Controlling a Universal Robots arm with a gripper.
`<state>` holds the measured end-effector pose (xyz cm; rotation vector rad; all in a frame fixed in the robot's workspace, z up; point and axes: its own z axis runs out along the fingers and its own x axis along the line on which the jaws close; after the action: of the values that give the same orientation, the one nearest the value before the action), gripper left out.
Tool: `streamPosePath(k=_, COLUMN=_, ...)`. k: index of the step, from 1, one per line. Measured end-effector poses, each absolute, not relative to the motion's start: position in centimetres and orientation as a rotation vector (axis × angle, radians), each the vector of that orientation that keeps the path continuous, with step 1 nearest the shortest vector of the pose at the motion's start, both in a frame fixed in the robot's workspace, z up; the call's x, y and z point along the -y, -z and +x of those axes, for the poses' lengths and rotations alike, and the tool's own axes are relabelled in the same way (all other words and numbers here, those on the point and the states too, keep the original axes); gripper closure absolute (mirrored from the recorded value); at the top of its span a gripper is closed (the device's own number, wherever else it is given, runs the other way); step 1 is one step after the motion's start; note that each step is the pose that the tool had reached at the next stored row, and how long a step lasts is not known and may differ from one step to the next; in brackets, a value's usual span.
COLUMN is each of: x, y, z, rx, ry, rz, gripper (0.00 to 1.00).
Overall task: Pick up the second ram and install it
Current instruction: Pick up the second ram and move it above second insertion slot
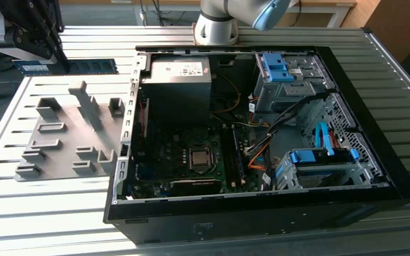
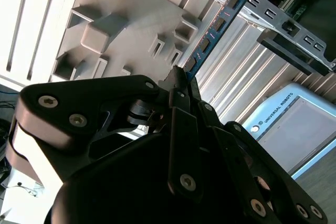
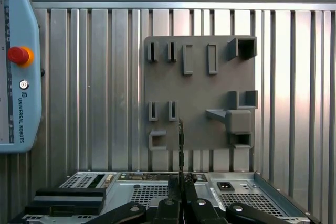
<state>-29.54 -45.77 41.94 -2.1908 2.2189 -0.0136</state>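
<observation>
The holder block [image 1: 66, 152] lies on the table [image 1: 45, 216], at the exterior view's left of the computer case [image 1: 262, 224]; the second ram [image 1: 91, 66] hangs beyond the block.

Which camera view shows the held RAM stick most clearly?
The second wrist view: the second ram shows its blue face and chips, sticking out of the closed gripper. The exterior view gives it as a blue strip partly behind the gripper. The first wrist view sees it edge-on, a thin line.

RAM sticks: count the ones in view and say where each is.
1. The second ram is held by the gripper, jaws shut on it, beside the grey holder at the exterior view's left. Another may sit hidden inside the computer case.
</observation>
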Motion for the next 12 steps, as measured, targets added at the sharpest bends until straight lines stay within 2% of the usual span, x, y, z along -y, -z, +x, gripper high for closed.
streamPosePath(k=12, x=45.77, y=-41.94, z=-29.22, rx=-2.219, ry=0.014, rz=-2.191, gripper=0.86)
